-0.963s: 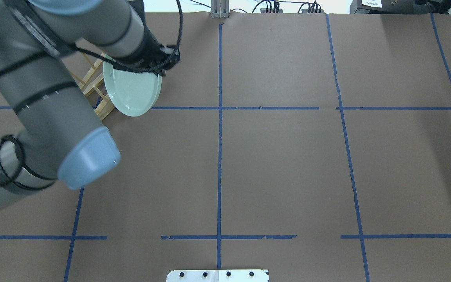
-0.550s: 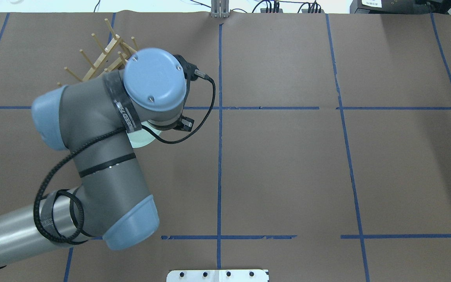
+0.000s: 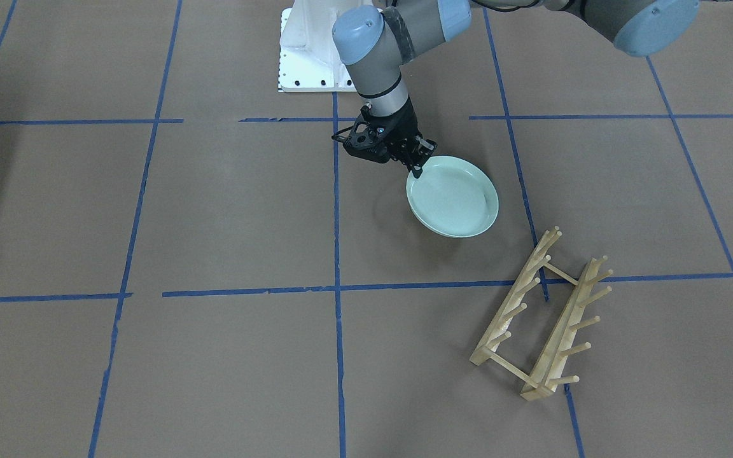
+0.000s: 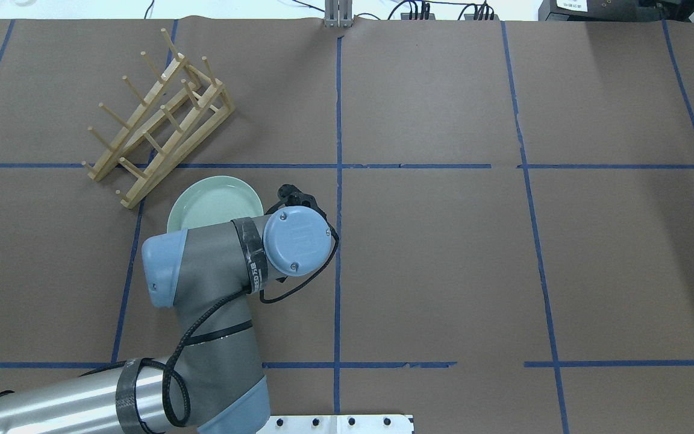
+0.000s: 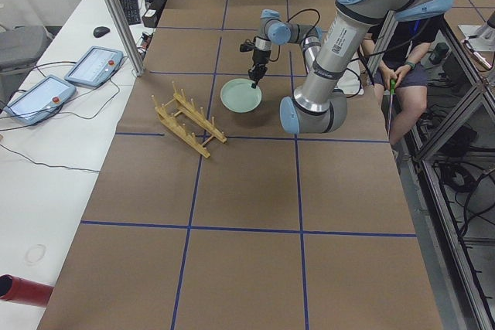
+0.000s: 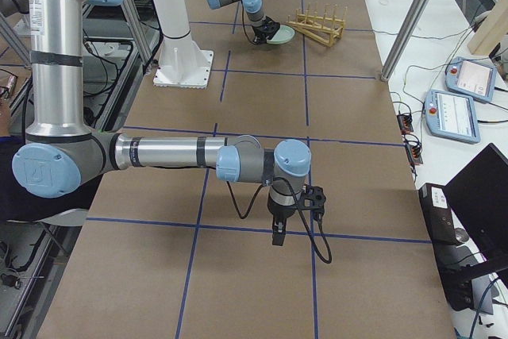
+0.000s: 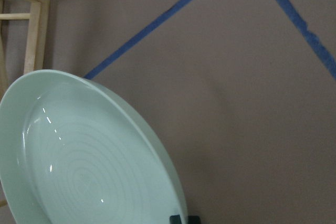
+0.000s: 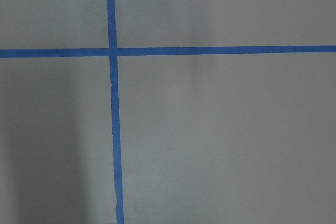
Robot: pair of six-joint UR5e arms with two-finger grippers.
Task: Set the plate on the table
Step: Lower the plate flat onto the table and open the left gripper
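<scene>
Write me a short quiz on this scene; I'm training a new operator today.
1. True or false: the plate stands in the wooden rack.
2. Which one grips the plate's rim? A) left gripper B) right gripper C) neither
3. Fill in: the rack holds ___ plates.
Key: 1 false, the plate is apart from the rack; 2 A; 3 no.
</scene>
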